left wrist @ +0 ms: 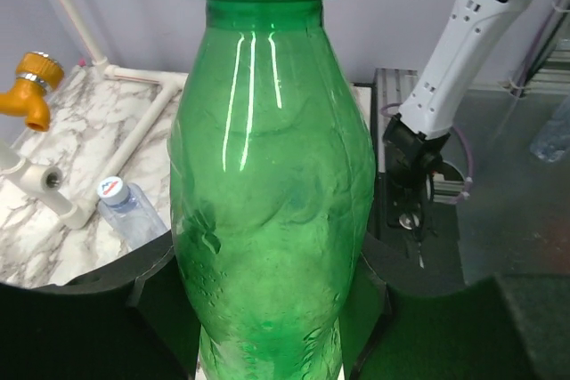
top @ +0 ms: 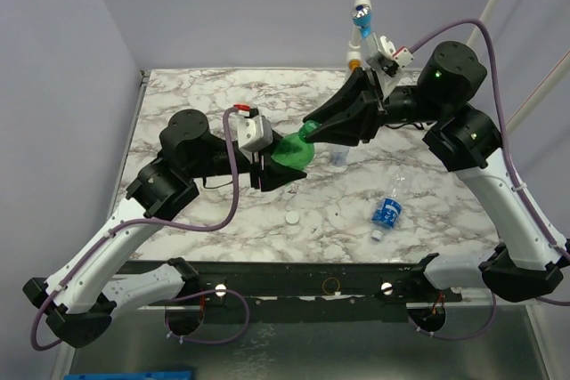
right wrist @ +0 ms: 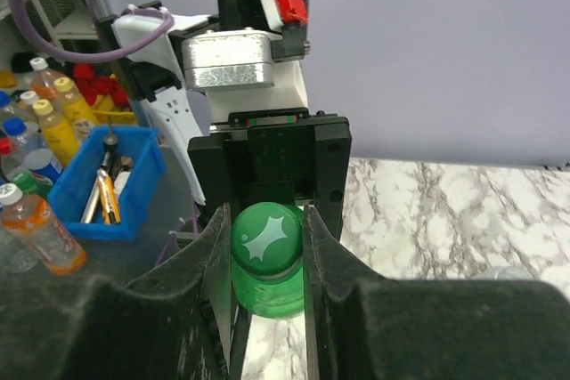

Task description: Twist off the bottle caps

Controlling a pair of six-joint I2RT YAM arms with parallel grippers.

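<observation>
Both hands are closed: left hand [left wrist: 267, 331] round the probably thin, squashy green bottle [left wrist: 267, 202], right hand [right wrist: 267, 260] pinching its cap [right wrist: 265, 238].

There is one green bottle [top: 294, 150], and it wears one green cap [right wrist: 267, 236]. There are two small clear bottles on the table [top: 178, 104]: one blue-label bottle [top: 387, 211] lying down, and one pipe-side bottle [left wrist: 129, 211] (mostly hidden in the top view). There is one loose white cap [top: 291, 218]. There are two valves on the white pipe [left wrist: 142, 126]: one blue valve [top: 361, 17] and one orange valve [left wrist: 34, 86]. There are two robot arms: one left arm [top: 134, 220] and one right arm [top: 499, 193]. One blue bin [right wrist: 107, 184] sits off the table.
</observation>
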